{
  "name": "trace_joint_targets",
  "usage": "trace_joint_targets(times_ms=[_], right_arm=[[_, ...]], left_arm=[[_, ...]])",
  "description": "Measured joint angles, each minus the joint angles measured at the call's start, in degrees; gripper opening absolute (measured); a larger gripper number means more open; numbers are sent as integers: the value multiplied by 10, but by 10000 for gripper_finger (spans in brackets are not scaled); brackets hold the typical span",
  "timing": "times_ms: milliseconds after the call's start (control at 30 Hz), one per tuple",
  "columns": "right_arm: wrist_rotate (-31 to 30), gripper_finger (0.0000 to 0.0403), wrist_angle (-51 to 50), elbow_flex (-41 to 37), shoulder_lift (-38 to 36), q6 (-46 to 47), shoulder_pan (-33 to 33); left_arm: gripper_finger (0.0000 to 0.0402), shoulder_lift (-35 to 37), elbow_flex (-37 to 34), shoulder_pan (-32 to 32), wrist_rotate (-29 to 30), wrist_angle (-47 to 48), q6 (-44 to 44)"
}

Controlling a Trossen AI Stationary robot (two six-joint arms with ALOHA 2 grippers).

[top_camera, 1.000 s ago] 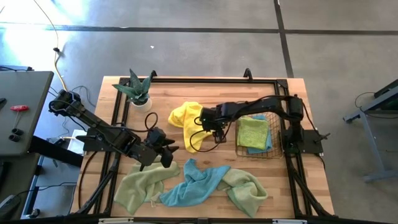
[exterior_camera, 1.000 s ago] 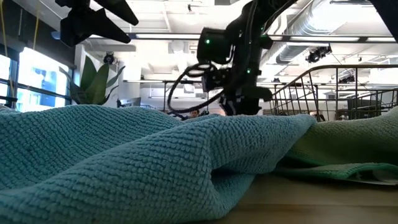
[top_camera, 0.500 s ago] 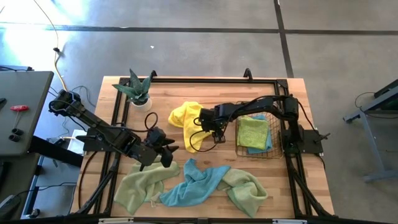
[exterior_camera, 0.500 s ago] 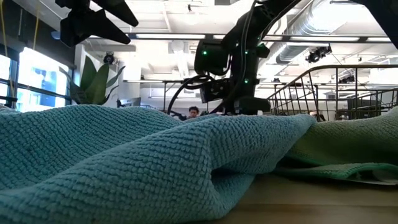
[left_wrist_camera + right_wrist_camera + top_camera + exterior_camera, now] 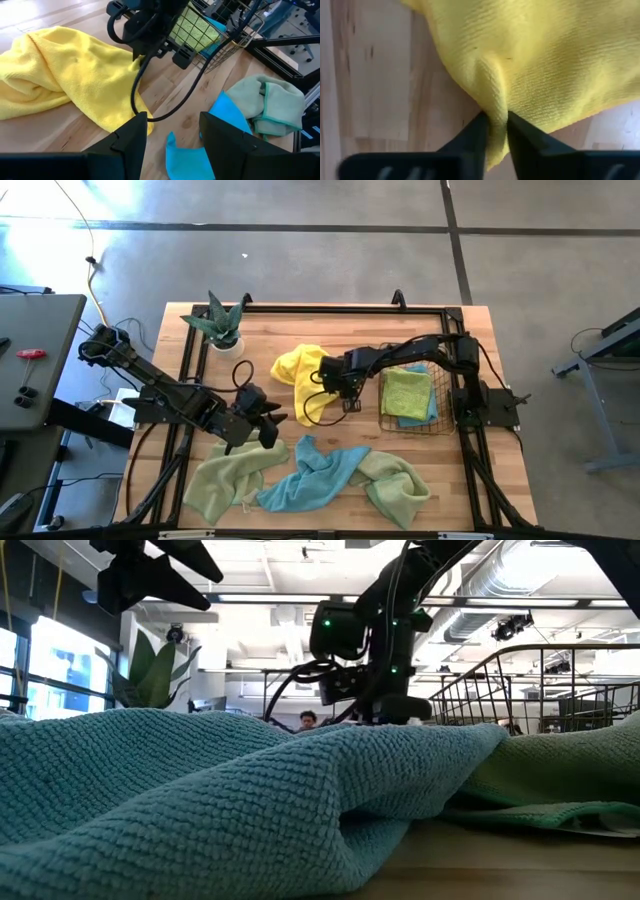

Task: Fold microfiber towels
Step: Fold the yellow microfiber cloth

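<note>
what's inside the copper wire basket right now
In the wire basket lies a folded lime green towel on top of a light blue towel, which shows only at the edges. Anything beneath them is covered.

One yellow towel [image 5: 300, 376]. Two light blue towels: one [image 5: 312, 473] on table, one [image 5: 430, 406] in basket. Three green towels [image 5: 225, 478] [image 5: 398, 482] [image 5: 406, 392]. One wire basket [image 5: 432, 428]. One potted plant [image 5: 220, 326]. Two arms.

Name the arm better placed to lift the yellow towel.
Right: the right claw is pinched on a fold of the yellow towel. The left claw hangs open, off it.
</note>
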State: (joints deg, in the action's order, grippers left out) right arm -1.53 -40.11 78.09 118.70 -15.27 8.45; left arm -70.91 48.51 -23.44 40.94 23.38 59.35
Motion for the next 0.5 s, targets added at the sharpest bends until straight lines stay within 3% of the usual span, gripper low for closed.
trace_joint_targets(times_ms=[133,267,500], right_arm=[[18,7,2,0,1,31,2],[54,7,-13,0,-10,84,4],[148,1,-46,-4,-56,162,10]], left_arm=[[172,0,0,0,-12,9,0],[172,-3,0,0,-40,40,0],[172,-63,0,2,-36,73,0]])
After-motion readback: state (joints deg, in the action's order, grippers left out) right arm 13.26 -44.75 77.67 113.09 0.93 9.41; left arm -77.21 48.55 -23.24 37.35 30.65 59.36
